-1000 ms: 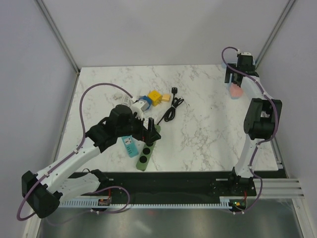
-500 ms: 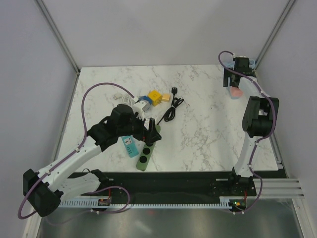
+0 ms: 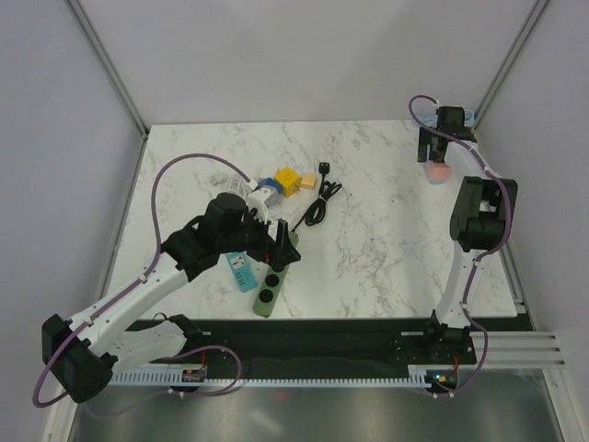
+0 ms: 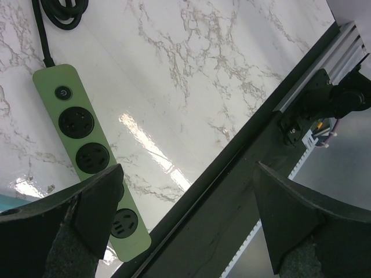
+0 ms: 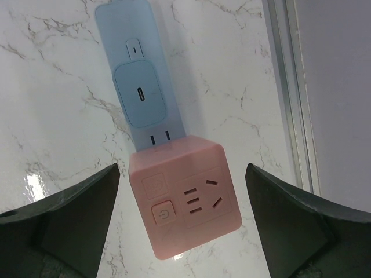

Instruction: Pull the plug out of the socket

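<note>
Pink plastic cube plug seated in a pale blue flat socket, far right on the white marble worktop (image 5: 58, 87).
Right end effector (image 5: 181, 197) hangs over the cube, fingers spread wide either side, touching neither; two of the socket's slots show. Left end effector (image 4: 185, 208), likewise spread and empty, hovers above a long green power strip (image 4: 87, 150) near the front edge.
</note>
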`<control>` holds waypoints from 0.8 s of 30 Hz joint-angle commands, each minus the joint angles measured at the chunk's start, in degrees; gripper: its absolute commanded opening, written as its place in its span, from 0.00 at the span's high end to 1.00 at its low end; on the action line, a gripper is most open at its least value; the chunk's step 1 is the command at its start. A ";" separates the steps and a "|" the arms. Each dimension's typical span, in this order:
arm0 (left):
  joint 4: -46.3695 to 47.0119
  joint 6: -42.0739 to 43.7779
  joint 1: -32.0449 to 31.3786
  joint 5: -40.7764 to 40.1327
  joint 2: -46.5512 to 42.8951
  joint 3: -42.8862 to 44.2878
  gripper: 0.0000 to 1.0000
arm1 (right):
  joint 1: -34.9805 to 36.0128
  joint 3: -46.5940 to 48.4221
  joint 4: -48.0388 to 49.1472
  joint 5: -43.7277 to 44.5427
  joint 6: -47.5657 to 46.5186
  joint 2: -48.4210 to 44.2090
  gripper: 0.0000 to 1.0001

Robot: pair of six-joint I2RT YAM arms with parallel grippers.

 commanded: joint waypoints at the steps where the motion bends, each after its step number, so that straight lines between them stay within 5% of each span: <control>1: 0.55 -0.54 0.18 2.00 -0.32 2.69 0.01 | -0.29 2.24 -1.16 -1.79 1.79 0.76 0.03; 12: 0.73 -2.11 0.17 3.32 0.12 2.70 0.02 | -0.20 -2.76 -0.55 -4.34 3.99 -3.19 0.36; 19: 2.04 -3.79 0.18 6.12 0.83 2.61 0.03 | 0.33 -10.40 -0.63 -7.15 9.87 -9.78 0.95; 24: 3.27 -4.58 0.18 6.65 1.61 2.43 0.03 | 4.27 -17.44 -1.51 -6.46 15.58 -18.57 1.00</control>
